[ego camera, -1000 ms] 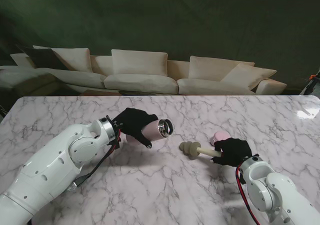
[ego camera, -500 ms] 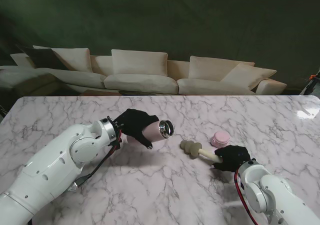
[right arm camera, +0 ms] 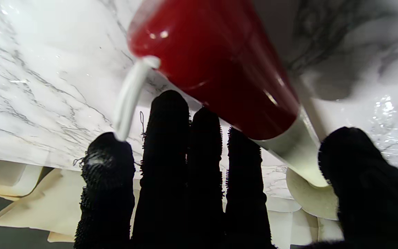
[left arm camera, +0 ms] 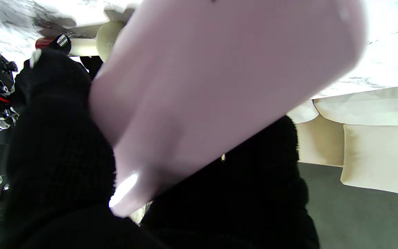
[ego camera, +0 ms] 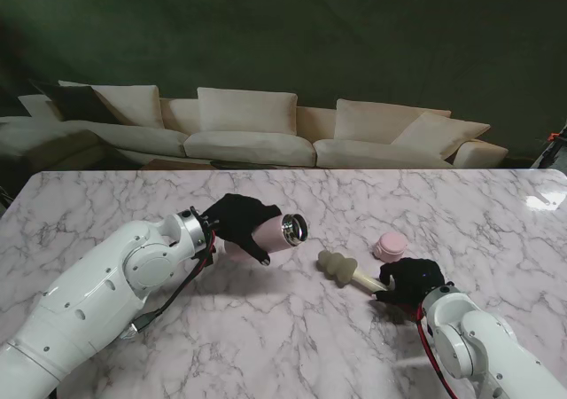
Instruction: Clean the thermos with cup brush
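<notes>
while the left gloved hand is holding its thing off the marble, the scene is reading like this:

left hand: the black-gloved left hand (ego camera: 237,220) is wrapping its fingers around the pale pink cylindrical thermos (ego camera: 276,231), gripping the body from the base end; in the left wrist view the pink wall (left arm camera: 219,79) is filling most of the picture between the dark fingers (left arm camera: 57,148).
thermos: it is lying roughly level above the white grey-veined marble table (ego camera: 292,328), its open steel-rimmed mouth (ego camera: 293,229) facing the robot's right, toward the brush.
right hand: the black-gloved right hand (ego camera: 410,279) is letting go of the handle of the cream cup brush with a lobed foam head (ego camera: 337,266); in the right wrist view the fingers (right arm camera: 169,155) are lying along a glossy red handle section (right arm camera: 216,69) with a white loop (right arm camera: 130,97) at its end.
cup brush: its foam head is pointing at the thermos mouth, near it but apart, slightly nearer to me.
lid: a small round pink cap (ego camera: 390,244) is sitting on the table just beyond the right hand.
background: a cream sectional sofa (ego camera: 257,129) is standing behind the table's far edge.
</notes>
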Tool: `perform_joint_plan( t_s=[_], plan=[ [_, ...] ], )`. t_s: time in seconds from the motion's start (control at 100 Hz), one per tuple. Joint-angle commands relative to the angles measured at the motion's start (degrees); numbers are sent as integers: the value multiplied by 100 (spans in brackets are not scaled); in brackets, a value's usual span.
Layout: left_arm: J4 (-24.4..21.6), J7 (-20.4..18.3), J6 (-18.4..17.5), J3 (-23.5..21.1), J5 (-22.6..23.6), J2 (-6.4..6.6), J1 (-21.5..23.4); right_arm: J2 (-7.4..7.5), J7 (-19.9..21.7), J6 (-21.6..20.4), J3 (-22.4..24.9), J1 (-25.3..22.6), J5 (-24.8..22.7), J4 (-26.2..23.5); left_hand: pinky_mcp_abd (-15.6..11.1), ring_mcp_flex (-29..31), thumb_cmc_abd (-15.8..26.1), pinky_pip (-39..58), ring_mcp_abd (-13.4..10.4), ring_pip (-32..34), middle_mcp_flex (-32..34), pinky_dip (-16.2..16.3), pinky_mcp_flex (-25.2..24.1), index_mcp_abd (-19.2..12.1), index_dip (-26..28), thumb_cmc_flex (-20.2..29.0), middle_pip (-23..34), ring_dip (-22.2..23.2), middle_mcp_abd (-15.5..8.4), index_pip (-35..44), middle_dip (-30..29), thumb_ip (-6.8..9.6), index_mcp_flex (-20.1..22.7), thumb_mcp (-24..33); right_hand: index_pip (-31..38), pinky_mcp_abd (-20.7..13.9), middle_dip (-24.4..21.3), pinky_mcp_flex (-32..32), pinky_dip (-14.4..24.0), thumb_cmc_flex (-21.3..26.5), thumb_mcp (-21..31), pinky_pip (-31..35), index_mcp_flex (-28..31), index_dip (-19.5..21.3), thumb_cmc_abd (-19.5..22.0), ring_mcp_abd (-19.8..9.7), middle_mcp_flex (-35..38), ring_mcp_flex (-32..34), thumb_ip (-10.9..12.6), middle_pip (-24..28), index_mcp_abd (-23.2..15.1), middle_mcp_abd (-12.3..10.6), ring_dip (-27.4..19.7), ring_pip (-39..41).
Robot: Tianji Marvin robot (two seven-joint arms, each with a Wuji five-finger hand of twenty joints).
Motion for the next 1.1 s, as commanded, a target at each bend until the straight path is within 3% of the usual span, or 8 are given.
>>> perform_joint_plan(
  t_s=[0.0,0.25,0.65,0.75,0.9,1.09],
  plan=[
    [2,-82,-3,11,-19,-15,-38,-12,-54,67,-16,-66,-24,58,-622,580,2111,341,-559,1114,66,117,127,-1253,332,2239,251,298,-234,894,100,302,537,2015,-190,-82,-29,-111,132,-321,-140,-34,-240,38,-1,-66,-233,-139,163,-6,-20,34,138,4],
    [4,-94,1,19,-18,-13,-44,-46,-264,103,96,-153,9,-44,-622,585,2107,339,-558,1116,69,115,123,-1253,331,2233,251,294,-234,894,100,298,542,2027,-159,-101,-9,-93,199,-354,-214,-23,-278,98,17,-67,-285,-181,173,87,37,53,175,82],
    [51,-110,-4,84,-50,-16,-87,-135,-429,-89,784,-515,-23,-957,-618,583,2108,348,-556,1120,83,114,128,-1266,331,2222,248,289,-232,901,101,295,557,2052,-195,47,-112,-62,225,-27,-273,-62,-37,101,134,86,64,37,210,-1,59,88,115,19],
    [51,-133,8,90,-59,-13,-87,-143,-379,-102,876,-440,34,-1045,-615,587,2104,347,-549,1123,83,112,129,-1268,331,2219,247,288,-235,905,103,294,565,2058,-249,191,-224,-235,153,-22,-265,-316,-80,94,124,141,-12,-76,208,-195,64,102,-41,-378],
    [9,-168,37,80,-73,-11,-79,-108,150,-125,937,-186,100,-1058,-614,587,2100,349,-552,1125,86,111,129,-1265,330,2217,247,287,-235,905,104,295,564,2065,-428,349,-456,-741,69,-39,-465,-823,-393,71,189,200,-559,-586,225,-550,43,191,-297,-1227],
    [-10,-204,41,86,-87,-7,-91,-32,863,-177,864,248,165,-852,-606,585,2110,351,-541,1127,84,111,125,-1268,330,2217,248,285,-237,908,107,296,564,2074,-862,650,-1105,-2158,-194,-232,-776,-2133,-1425,-16,193,579,-2268,-2203,249,-1125,-78,373,-1333,-3264]
  ],
)
